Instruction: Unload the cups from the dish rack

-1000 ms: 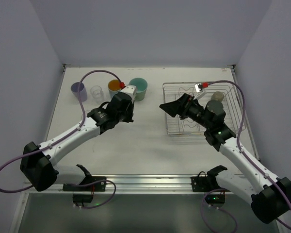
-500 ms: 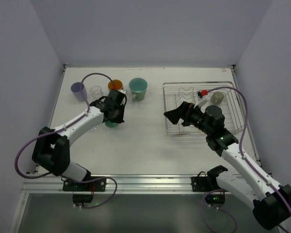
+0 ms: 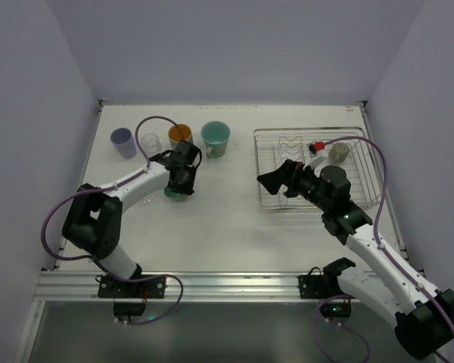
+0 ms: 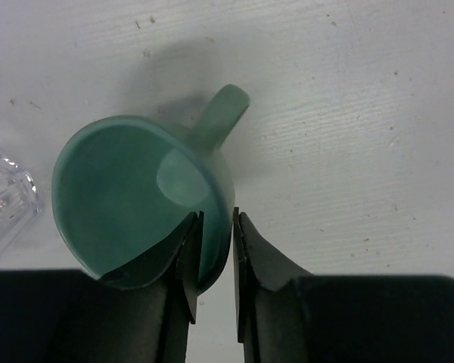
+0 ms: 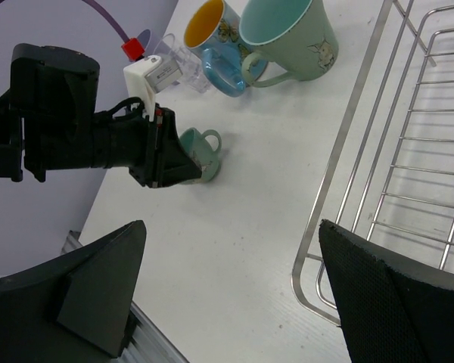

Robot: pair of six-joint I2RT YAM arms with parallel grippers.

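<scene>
Teal cup [image 4: 136,197] stands upright on the desk [image 3: 227,227] at ten o'clock, set beside the other cups [image 3: 180,134] already out. Left end effector [image 4: 217,219] straddles its rim, jaws close together; pinching or slack, I cannot tell. Right end effector [image 3: 271,180] hangs spread, empty, over the dish rack [image 3: 318,129], likely for the olive cup [image 3: 338,151] at two o'clock, too small to make out well.
</scene>
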